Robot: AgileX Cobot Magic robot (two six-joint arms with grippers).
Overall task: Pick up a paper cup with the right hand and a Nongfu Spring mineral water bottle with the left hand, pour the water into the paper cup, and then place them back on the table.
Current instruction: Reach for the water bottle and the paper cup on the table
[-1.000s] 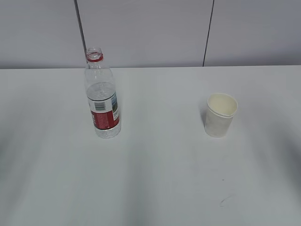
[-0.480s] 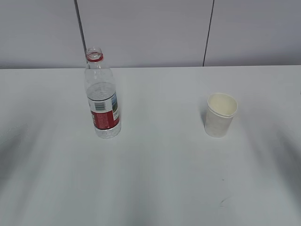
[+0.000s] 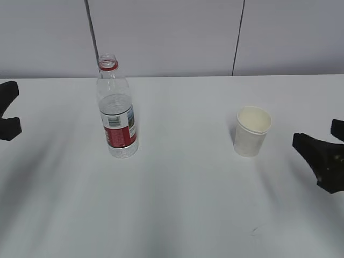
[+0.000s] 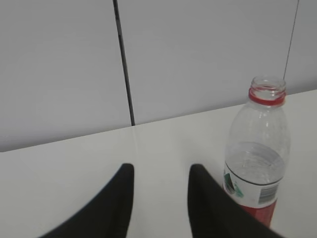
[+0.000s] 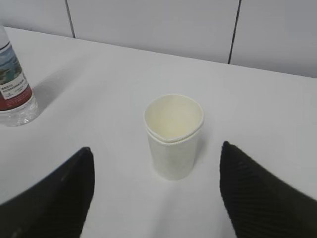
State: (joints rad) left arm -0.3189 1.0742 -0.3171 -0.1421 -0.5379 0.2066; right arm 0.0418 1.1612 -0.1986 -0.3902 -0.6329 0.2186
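The Nongfu Spring bottle (image 3: 117, 115) stands upright and capless on the left of the white table (image 3: 177, 204), with water up to its label. The paper cup (image 3: 251, 131) stands upright on the right, empty. My left gripper (image 3: 11, 109) is open at the left edge, well left of the bottle. In the left wrist view its fingers (image 4: 161, 171) are apart and empty, with the bottle (image 4: 257, 168) just right of them. My right gripper (image 3: 314, 133) is open, right of the cup. In the right wrist view its fingers (image 5: 156, 148) stand wide, and the cup (image 5: 173, 141) is ahead between them, untouched.
A grey panelled wall (image 3: 172, 37) with dark seams runs behind the table's far edge. A small dark scuff mark (image 3: 257, 230) lies near the front right. The bottle's base (image 5: 15, 89) shows at the left edge of the right wrist view.
Both grippers have come into the exterior view from the left and right edges; before only their shadows showed. The bottle and the cup have not moved.
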